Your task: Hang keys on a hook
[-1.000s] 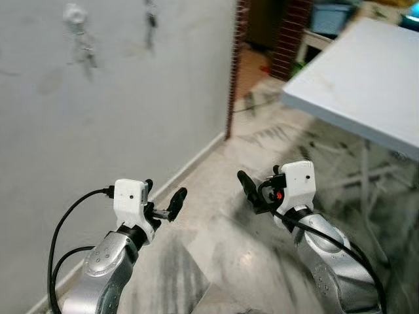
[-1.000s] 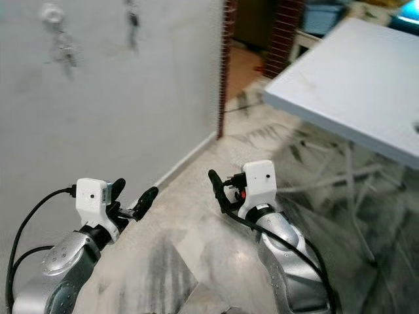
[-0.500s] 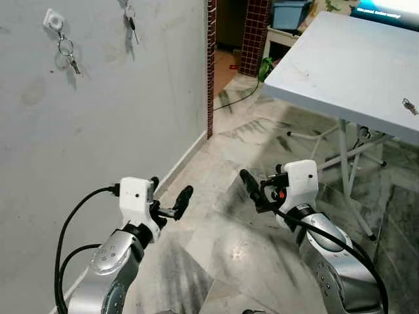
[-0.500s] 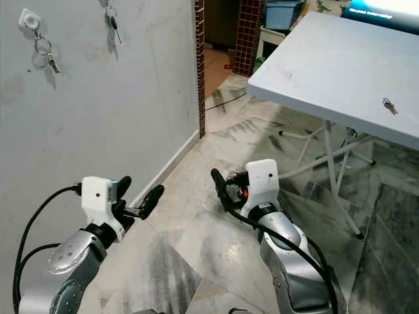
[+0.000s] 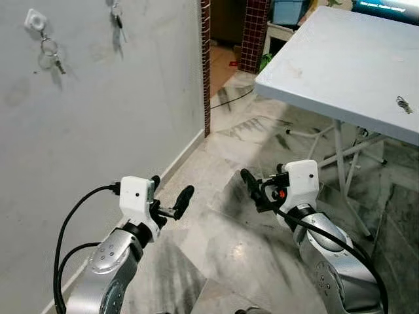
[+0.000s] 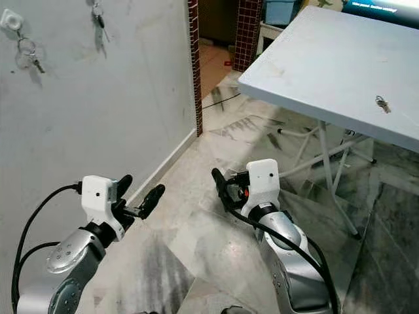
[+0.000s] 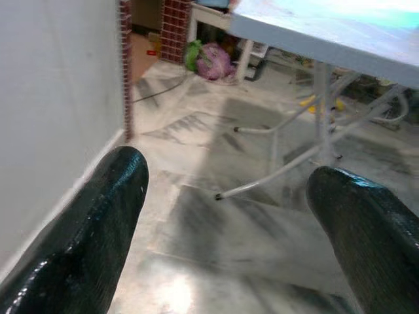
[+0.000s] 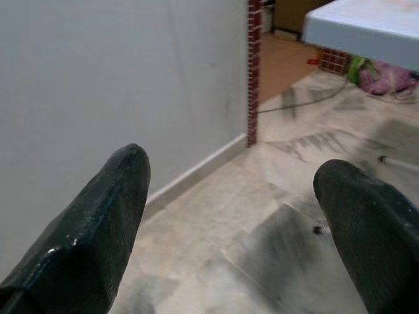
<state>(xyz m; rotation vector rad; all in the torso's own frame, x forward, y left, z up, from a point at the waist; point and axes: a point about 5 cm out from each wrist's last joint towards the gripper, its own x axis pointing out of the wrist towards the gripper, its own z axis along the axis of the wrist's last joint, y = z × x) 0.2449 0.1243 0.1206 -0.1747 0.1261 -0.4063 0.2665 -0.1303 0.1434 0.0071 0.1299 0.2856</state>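
Note:
A small bunch of keys [image 5: 403, 103] lies on the white table [image 5: 327, 65] at the right, far from both arms. On the grey wall at the left, a white hook [image 5: 34, 19] carries a key ring [image 5: 51, 57], and another set of keys [image 5: 116, 16] hangs further along the wall. My left gripper [image 5: 171, 191] is held in front of me, open and empty, over the marble floor near the wall. My right gripper [image 5: 263, 180] is beside it, also open with nothing between its fingers [image 8: 98, 222], higher than the table top.
The table stands on thin white legs [image 5: 340, 140] with a cable on the floor beneath. A brick door edge [image 5: 205, 59] ends the wall, with a doorway and a blue bin [image 5: 288, 10] beyond. Marble floor [image 5: 222, 242] stretches ahead.
The camera has swung and steadied: the blur is gone, and the table with its keys now shows. Both arms hold the same pose, fingers still apart.

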